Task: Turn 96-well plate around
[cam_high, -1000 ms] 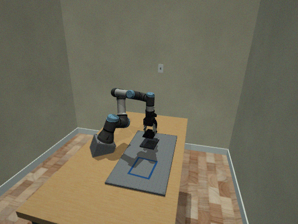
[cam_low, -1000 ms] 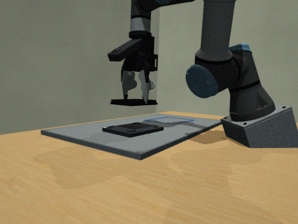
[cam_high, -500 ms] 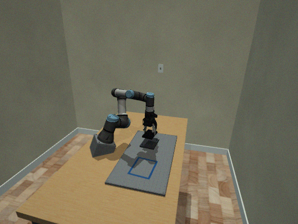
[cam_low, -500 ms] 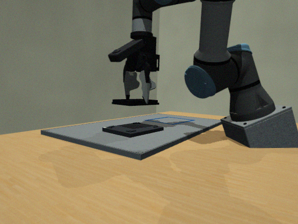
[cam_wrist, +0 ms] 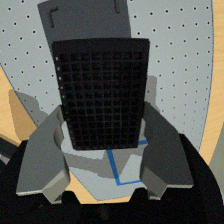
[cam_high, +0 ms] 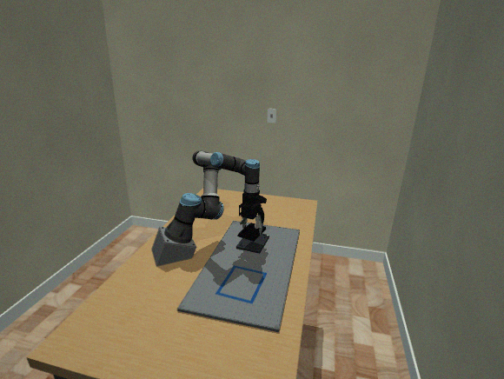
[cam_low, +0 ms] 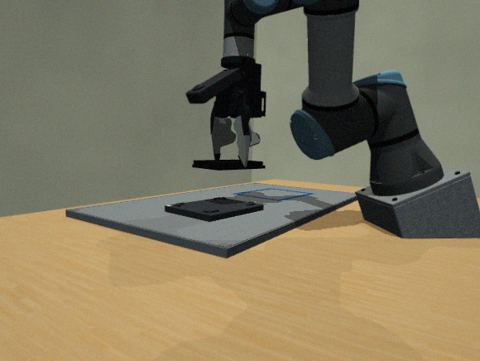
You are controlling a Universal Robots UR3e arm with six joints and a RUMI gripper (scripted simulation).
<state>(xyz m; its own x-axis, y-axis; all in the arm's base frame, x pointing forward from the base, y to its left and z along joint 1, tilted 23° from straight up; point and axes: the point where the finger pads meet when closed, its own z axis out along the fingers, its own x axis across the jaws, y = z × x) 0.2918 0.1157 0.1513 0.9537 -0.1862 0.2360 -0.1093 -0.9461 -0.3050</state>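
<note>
The black 96-well plate (cam_high: 250,233) (cam_low: 228,165) (cam_wrist: 102,95) hangs level in the air, clear above the flat black nest N1 (cam_high: 252,246) (cam_low: 213,208) (cam_wrist: 85,20). My gripper (cam_high: 253,226) (cam_low: 230,159) (cam_wrist: 103,104) is shut on the plate, with one grey finger on each long side. In the wrist view the plate's grid of wells faces the camera, and the nest behind it lies at a slight angle to the plate. I cannot make out the cut-off corner or the A1 mark.
The nest lies on a grey dotted mat (cam_high: 269,304) (cam_low: 124,215) (cam_wrist: 175,50) on the wooden table (cam_high: 130,326) (cam_low: 207,310). A blue square outline (cam_high: 236,298) (cam_low: 273,189) (cam_wrist: 112,170) is marked on the mat. The arm's base (cam_high: 174,249) (cam_low: 418,211) stands beside the mat.
</note>
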